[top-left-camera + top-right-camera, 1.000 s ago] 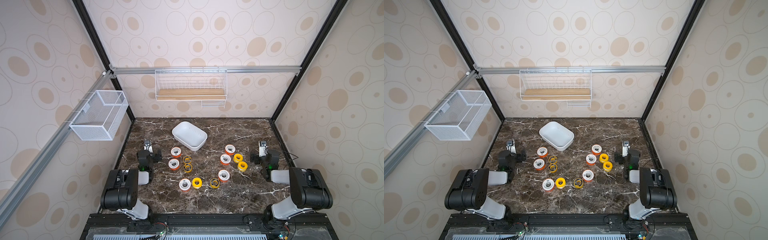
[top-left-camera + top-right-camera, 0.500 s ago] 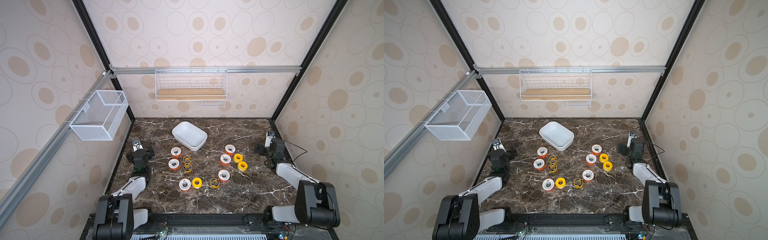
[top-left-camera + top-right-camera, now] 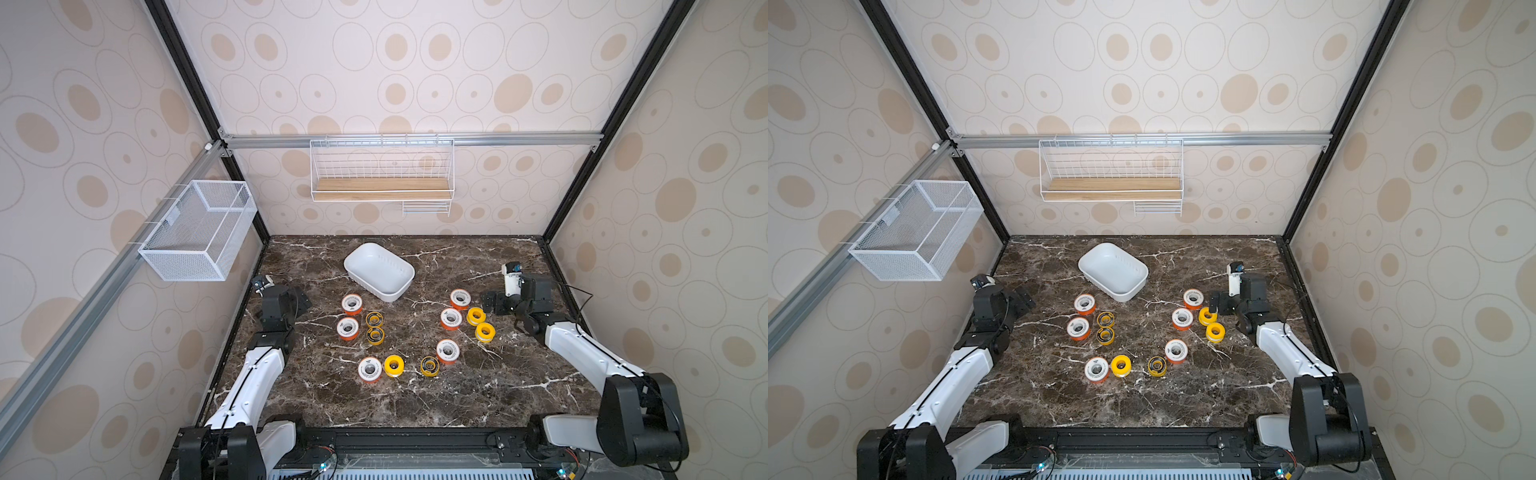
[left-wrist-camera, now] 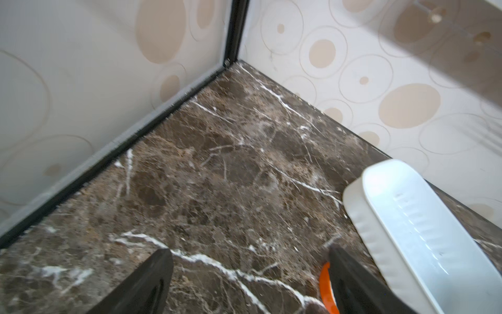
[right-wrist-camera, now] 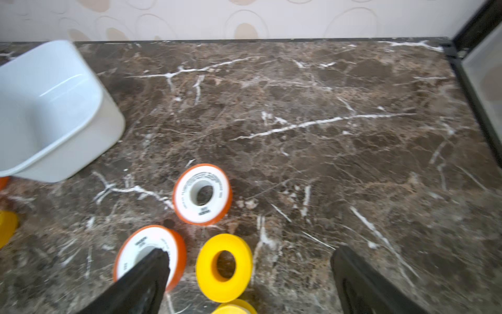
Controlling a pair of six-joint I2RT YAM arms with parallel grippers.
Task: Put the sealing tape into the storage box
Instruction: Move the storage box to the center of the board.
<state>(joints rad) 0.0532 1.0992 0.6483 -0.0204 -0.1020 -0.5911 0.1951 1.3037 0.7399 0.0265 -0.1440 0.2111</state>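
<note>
Task barely begun. The storage box (image 3: 380, 270) sat empty at twelve o'clock on the counter (image 3: 478, 395); all twelve tape spools (image 3: 393, 365) lay loose toward six o'clock of it, none stowed. The left jaws, at nine o'clock, and the right jaws, near a yellow spool (image 5: 223, 267) at three o'clock, stood spread, apparently empty.
</note>
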